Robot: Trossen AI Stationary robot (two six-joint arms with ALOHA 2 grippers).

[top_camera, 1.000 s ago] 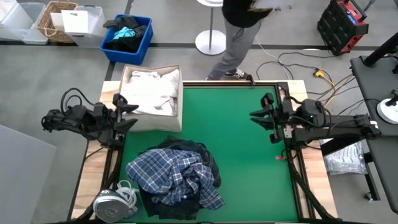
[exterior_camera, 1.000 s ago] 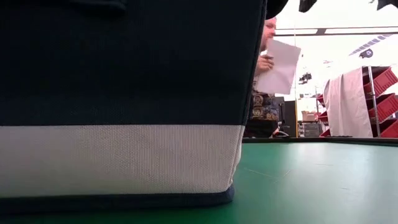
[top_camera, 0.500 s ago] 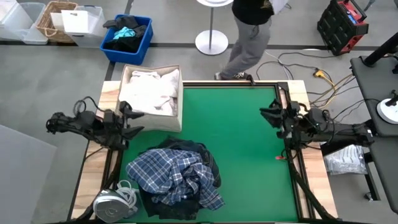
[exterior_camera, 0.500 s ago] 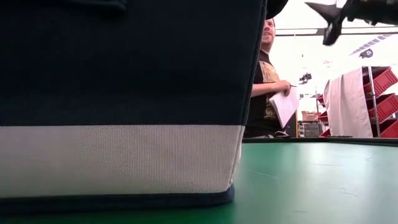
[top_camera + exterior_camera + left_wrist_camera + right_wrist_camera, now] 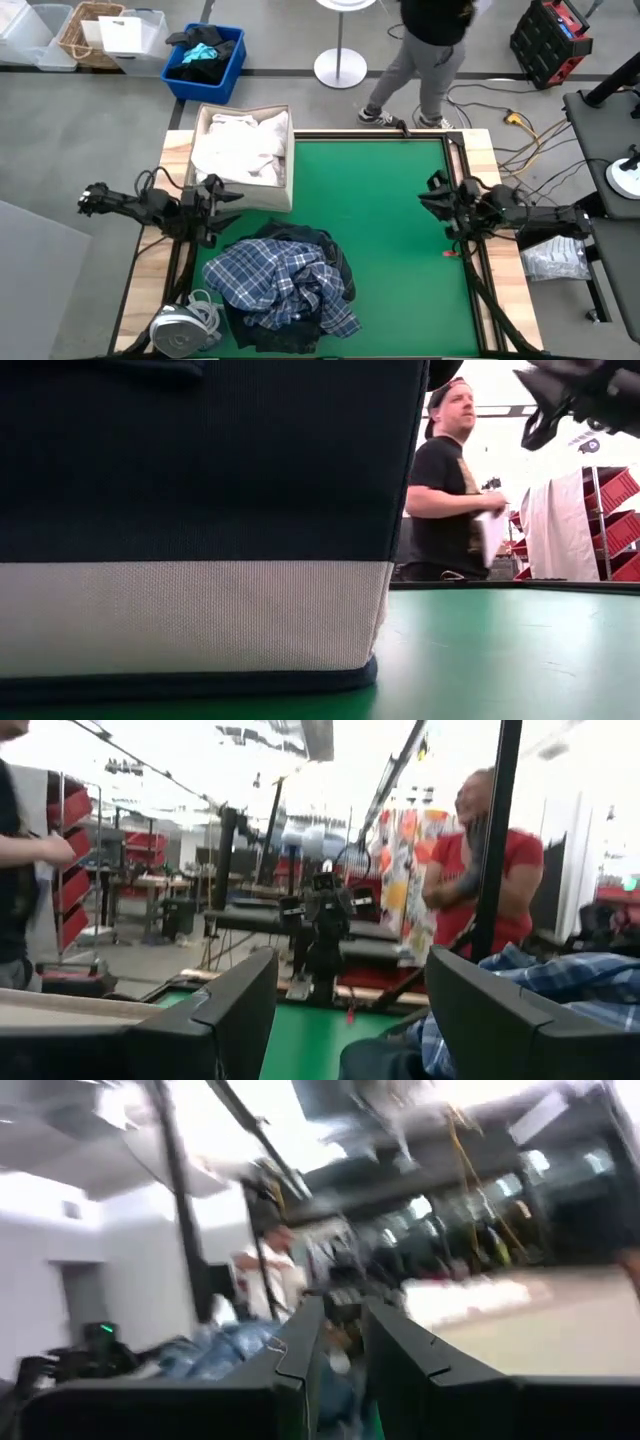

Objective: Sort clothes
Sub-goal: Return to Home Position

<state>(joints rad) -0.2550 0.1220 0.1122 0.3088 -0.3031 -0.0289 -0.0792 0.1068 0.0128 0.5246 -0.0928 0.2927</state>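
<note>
Though both arms sit at the table's side edges with nothing held, sorting looks unfinished, in my judgement. The left gripper (image 5: 218,192) has its fingers spread wide. It sits between the white organizer (image 5: 289,165) and the plaid shirt (image 5: 285,285), which lies just beside it toward the near edge, so the left arm is much the nearer one. The right gripper (image 5: 437,192) has its fingers slightly parted and is well apart, across the green mat (image 5: 390,240). The plaid shirt is soft and crumpled, heaped on a dark navy piece (image 5: 305,240), a lumpy mound with no clear long axis. The white shirts (image 5: 238,150) are bunched inside the white organizer. The low view is filled by a woven navy-and-white fabric wall (image 5: 200,510).
</note>
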